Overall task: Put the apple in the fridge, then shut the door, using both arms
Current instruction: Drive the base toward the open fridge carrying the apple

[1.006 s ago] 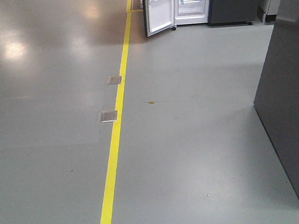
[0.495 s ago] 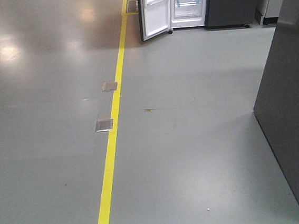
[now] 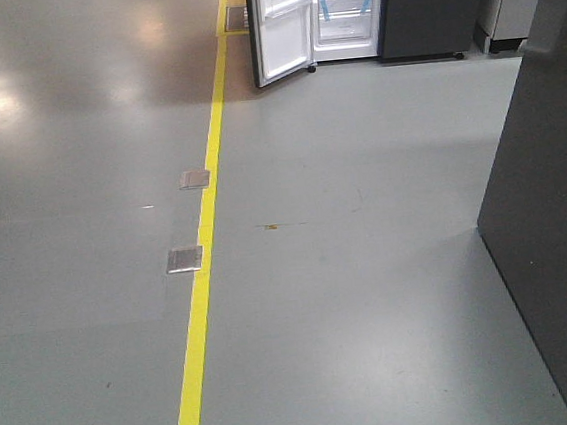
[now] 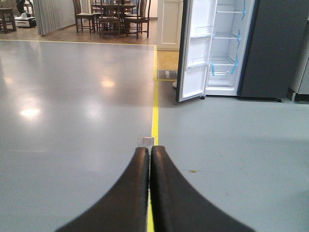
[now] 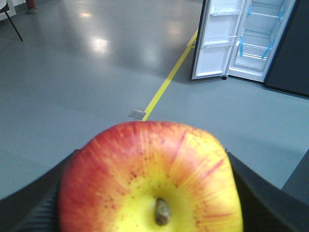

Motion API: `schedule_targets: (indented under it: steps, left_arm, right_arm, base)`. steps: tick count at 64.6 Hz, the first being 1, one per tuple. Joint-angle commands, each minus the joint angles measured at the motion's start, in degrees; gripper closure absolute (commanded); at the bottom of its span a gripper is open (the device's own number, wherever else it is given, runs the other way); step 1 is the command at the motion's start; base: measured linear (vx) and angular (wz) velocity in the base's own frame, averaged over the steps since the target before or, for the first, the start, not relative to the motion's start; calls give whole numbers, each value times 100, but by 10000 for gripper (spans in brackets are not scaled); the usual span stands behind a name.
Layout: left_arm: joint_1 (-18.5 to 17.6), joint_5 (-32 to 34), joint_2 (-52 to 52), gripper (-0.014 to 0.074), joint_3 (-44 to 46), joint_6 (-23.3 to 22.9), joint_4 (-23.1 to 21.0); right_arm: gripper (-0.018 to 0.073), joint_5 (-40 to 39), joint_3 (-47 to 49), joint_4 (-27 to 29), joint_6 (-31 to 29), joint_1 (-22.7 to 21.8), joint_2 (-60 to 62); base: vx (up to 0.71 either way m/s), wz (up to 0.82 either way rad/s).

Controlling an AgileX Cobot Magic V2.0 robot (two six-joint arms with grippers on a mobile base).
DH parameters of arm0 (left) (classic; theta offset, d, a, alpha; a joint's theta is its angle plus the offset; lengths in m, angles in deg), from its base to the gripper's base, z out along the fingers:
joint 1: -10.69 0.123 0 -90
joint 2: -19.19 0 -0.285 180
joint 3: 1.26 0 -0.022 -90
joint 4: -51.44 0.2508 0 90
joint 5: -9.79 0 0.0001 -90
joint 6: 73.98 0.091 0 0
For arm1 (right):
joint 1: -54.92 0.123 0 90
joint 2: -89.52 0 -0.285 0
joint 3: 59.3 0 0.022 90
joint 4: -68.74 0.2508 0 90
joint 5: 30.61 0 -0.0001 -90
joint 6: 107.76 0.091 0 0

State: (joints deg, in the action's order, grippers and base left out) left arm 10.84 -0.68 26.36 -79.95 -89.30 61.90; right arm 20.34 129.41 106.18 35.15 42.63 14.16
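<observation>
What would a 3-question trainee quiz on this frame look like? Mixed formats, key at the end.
1. True or false: the fridge door stands open.
2. Multiple choice: the right jaws hold A) nothing, B) the apple, C) a bottle.
3. Fill in: in the left wrist view, the left jaws are ____ (open or shut).
Key: 1 true; 2 B; 3 shut.
</observation>
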Motion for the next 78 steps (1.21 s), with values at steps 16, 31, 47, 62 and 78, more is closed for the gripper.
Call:
schedule_targets:
  steps: [16,31,47,62,78]
  left_arm:
    - [-15,405,-92,603,-162,-43,-7]
    - [-15,405,-92,603,-162,-43,-7]
    - [-15,405,-92,603,-162,-43,-7]
    - [-15,405,-92,603,-162,-43,-7]
    - [-15,405,-92,603,-162,-43,-7]
  right_arm:
    - [571,-382,173,230,-50,-16,118]
    - [571,-382,173,230,-50,-16,118]
    - [571,-382,173,230,-50,-16,118]
    - [571,-382,173,230,-50,-16,118]
    - [571,-382,173,230,-50,-16,118]
  base:
    - [21,-5]
    - [21,-4]
    - [22,-2]
    - [22,0]
    - [23,-1]
